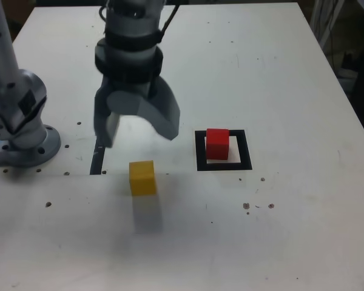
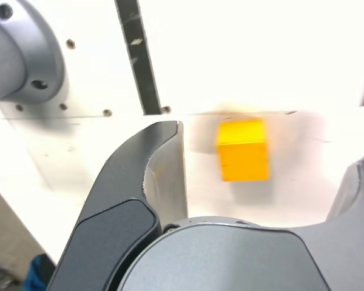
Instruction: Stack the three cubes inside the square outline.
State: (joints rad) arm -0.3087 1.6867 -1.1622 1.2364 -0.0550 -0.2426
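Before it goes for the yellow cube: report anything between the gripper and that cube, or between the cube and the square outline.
Nothing visible. The open gripper hangs above the yellow cube over bare table. The way to the square outline is clear; the red cube sits inside.

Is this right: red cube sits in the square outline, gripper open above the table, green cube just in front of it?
Not quite. The cube in front of the open gripper is yellow, as the exterior view shows. The red cube does sit in the square outline.

red cube (image 1: pixel 218 143) in sq outline (image 1: pixel 200 150), yellow cube (image 1: pixel 142 177) outside, apart
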